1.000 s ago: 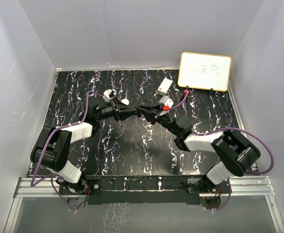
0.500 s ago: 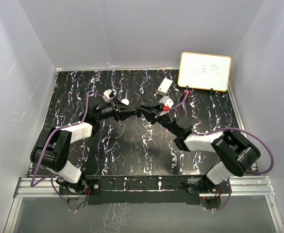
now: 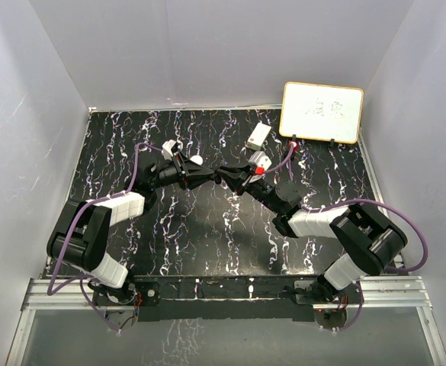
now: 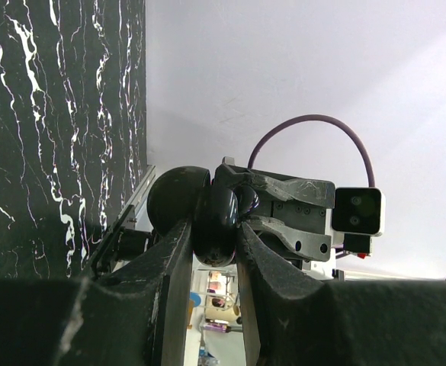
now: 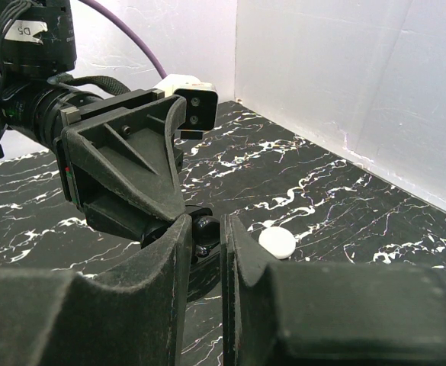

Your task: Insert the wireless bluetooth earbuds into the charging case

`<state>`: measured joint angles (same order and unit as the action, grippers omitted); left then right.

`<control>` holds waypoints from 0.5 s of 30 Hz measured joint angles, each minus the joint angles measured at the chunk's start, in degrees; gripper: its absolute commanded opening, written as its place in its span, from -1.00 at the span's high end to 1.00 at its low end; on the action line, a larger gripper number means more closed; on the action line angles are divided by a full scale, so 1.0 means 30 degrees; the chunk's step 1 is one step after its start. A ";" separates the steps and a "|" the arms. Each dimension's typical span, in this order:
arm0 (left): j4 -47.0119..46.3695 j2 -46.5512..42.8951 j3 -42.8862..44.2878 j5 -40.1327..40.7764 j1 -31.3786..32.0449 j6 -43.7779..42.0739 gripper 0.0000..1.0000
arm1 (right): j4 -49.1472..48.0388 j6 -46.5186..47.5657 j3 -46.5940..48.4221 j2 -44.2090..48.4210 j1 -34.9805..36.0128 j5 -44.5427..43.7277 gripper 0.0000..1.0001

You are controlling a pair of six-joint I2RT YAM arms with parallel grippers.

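Note:
Both grippers meet above the middle of the table. My left gripper (image 3: 206,174) (image 4: 211,244) is shut on the black charging case (image 4: 215,219), a glossy round puck held edge-on, with its lid (image 4: 178,200) swung open to one side. My right gripper (image 3: 225,177) (image 5: 206,229) is shut on a small glossy black earbud (image 5: 208,227) at its fingertips, which press right up against the case. The other earbuds are not in view.
A white round puck (image 5: 277,242) (image 3: 195,159) lies on the marbled black table just beyond the grippers. A white box (image 3: 258,136) lies further back, and a small whiteboard (image 3: 322,112) leans at the back right corner. Grey walls enclose the table.
The right arm's forearm and wrist have hardly moved. Both grippers stay shut and together at the same spot.

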<state>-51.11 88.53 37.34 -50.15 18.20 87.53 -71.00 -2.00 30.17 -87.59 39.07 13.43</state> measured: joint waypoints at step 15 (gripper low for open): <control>0.0124 -0.0051 0.0022 0.0007 0.0000 0.0000 1.00 | -0.0066 0.0204 -0.0029 0.0000 0.0066 -0.0066 1.00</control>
<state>-50.74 88.38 37.41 -50.13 18.20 87.53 -71.20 -1.39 30.09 -87.59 39.27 13.23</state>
